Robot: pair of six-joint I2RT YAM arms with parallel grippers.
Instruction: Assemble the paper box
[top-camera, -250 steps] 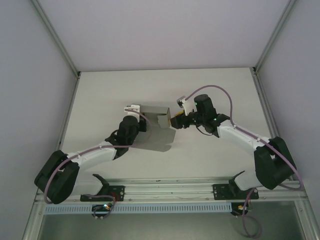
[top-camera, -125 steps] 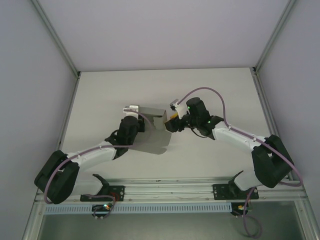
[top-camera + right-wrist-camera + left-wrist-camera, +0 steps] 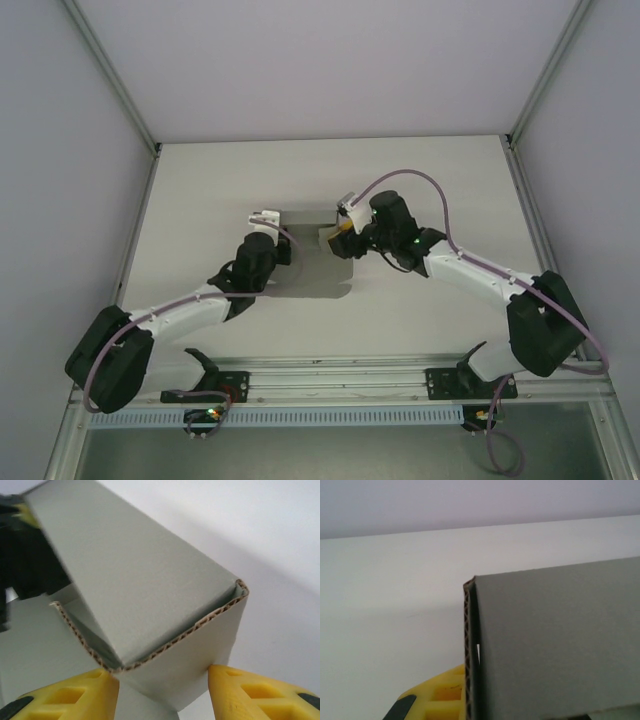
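Paper box (image 3: 312, 268), grey corrugated card, partly folded, sits at table (image 3: 430, 170) centre between 2 grippers. Left gripper (image 3: 272, 222) is at box's left wall, jaws closed narrow on the card edge, yellow finger (image 3: 437, 702) against it. Right gripper (image 3: 160, 672) is at box's right corner, jaws half apart, 1 fingertip each side touching card. Clamped or not, cannot tell.
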